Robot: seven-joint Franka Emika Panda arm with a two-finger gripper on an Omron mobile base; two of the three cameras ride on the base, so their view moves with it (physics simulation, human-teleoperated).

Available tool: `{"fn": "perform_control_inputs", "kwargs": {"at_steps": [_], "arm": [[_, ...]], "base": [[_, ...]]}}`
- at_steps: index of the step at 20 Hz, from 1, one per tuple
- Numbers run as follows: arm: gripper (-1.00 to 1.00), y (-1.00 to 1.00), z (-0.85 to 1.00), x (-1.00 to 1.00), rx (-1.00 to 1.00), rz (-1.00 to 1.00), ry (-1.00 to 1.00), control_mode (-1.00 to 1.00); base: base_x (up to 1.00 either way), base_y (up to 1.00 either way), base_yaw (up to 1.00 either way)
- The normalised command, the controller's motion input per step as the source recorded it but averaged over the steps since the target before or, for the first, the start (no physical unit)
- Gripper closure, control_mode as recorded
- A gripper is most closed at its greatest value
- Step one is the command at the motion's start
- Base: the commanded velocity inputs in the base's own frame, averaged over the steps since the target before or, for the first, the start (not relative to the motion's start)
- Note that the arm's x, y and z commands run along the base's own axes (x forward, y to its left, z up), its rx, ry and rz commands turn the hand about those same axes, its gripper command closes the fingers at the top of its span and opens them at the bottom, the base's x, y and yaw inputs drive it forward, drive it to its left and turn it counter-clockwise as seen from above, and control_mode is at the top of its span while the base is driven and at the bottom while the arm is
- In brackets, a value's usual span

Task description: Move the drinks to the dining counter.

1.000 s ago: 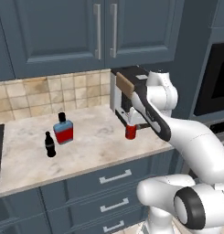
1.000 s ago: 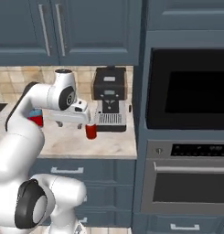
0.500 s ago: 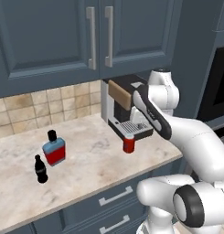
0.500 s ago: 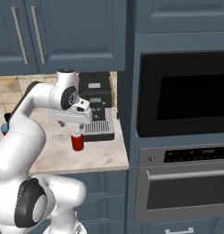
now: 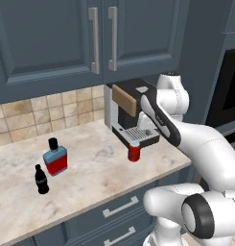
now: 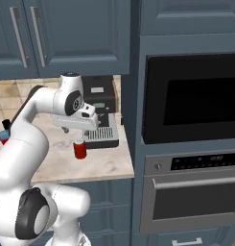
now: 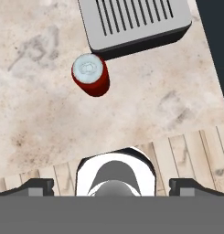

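A short red can (image 5: 134,151) (image 6: 80,149) stands on the marble counter just in front of the coffee machine's drip tray. My gripper (image 6: 75,130) hangs above it, open and holding nothing. From the hand view, the can (image 7: 90,75) lies upper left of centre, well beyond the two spread fingertips (image 7: 38,186). Further left on the counter stand a flat blue bottle (image 5: 55,158) (image 6: 3,137) with a red label and black cap, and a small black bottle (image 5: 41,180) in front of it. The dining counter is out of view.
A black and silver coffee machine (image 5: 131,113) (image 6: 100,103) sits against the tiled backsplash under blue wall cabinets (image 5: 90,38). The counter (image 5: 99,182) ends at a tall unit holding a built-in microwave (image 6: 191,98) and an oven (image 6: 193,192). Wooden floor (image 7: 186,151) shows past the counter's front edge.
The whole picture has slid left and down a little, mostly in the first half second, so the base has moved. The can and both bottles stand where they were. The gripper stays open.
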Motion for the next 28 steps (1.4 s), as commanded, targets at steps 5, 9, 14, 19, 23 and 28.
{"fn": "perform_control_inputs", "kwargs": {"at_steps": [5,9,14,19,23,28], "arm": [[-1.0,0.0,0.0,0.0,0.0,0.0,0.0,1.0],[-1.0,0.0,0.0,0.0,0.0,0.0,0.0,1.0],[-1.0,0.0,0.0,0.0,0.0,0.0,0.0,-1.0],[-1.0,0.15,-0.35,0.0,0.04,0.0,-0.03,-1.0],[-1.0,0.21,-0.44,0.0,0.08,0.03,-0.06,-1.0],[-1.0,0.17,-0.15,0.1,0.02,0.01,-0.07,-1.0]], "base": [[0.0,0.0,0.0],[0.0,0.0,0.0],[0.0,0.0,0.0],[0.0,0.0,0.0],[0.0,0.0,0.0],[0.0,0.0,0.0]]}}
